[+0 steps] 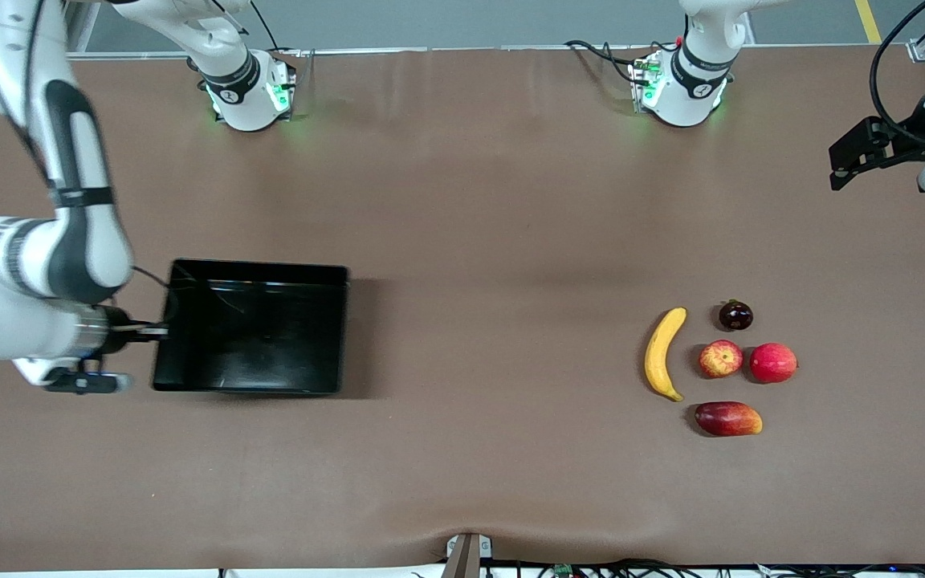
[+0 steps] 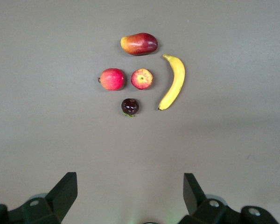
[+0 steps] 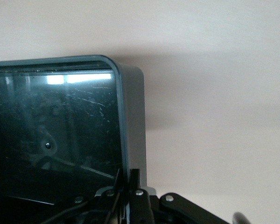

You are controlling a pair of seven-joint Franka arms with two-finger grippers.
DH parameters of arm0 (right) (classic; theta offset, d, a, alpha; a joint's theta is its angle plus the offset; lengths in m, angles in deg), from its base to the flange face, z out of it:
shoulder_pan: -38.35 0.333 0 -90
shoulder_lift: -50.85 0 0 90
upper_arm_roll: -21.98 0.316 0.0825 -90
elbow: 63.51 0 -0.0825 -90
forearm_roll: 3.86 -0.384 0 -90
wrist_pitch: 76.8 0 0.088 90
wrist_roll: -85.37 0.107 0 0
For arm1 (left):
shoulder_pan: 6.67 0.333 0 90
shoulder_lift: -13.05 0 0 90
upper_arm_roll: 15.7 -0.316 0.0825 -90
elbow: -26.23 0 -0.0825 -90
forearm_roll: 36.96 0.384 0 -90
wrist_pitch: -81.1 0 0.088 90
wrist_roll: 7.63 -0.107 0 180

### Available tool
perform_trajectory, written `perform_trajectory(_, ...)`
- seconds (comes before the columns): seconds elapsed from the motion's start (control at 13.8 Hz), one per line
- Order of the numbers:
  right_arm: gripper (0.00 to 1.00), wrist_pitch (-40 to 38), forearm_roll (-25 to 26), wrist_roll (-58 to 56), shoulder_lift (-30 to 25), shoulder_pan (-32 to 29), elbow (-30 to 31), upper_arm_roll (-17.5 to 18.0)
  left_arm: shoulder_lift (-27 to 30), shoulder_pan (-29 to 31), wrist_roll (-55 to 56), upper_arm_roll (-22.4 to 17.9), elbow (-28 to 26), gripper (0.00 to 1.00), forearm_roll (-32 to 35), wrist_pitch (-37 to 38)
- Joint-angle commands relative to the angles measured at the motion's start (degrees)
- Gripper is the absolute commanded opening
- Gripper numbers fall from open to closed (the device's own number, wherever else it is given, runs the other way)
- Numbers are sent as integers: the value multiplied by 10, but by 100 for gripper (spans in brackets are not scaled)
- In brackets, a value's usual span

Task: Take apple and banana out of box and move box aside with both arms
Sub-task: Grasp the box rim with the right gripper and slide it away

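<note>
The black box [image 1: 254, 329] is held up over the table toward the right arm's end, empty. My right gripper [image 1: 159, 330] is shut on its end wall; the right wrist view shows the fingers [image 3: 136, 179] pinching that wall [image 3: 133, 116]. The yellow banana [image 1: 664, 353] and the mottled apple [image 1: 720, 359] lie side by side toward the left arm's end. They also show in the left wrist view as the banana [image 2: 173, 81] and the apple [image 2: 142, 79]. My left gripper [image 1: 838, 164] hangs open and empty, high over the table's left-arm end, its fingertips [image 2: 67, 184] wide apart.
A uniformly red round fruit [image 1: 773, 363] lies beside the apple. A dark-red-and-orange mango [image 1: 727, 418] lies nearer the camera. A small dark round fruit [image 1: 735, 315] lies farther from it. Bare brown table lies between the box and the fruits.
</note>
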Motion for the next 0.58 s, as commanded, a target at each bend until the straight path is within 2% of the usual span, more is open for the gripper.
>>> perform_trajectory(0.0, 0, 18, -4, -42, -43, -73, 66, 16, 40, -34, -4, -36, -52, 100, -15, -17)
perform_trajectory(0.22, 0, 27, -4, -108, -40, -132, 87, 15, 76, -133, -4, -141, -102, 100, -19, -29)
perform_trajectory(0.36, 0, 76, -4, -173, -38, -159, 115, 16, 113, -142, -2, -146, -158, 100, -23, -55)
perform_trajectory(0.51, 0, 114, -5, -181, -37, -161, 144, 17, 130, -142, 2, -145, -172, 100, -24, -58)
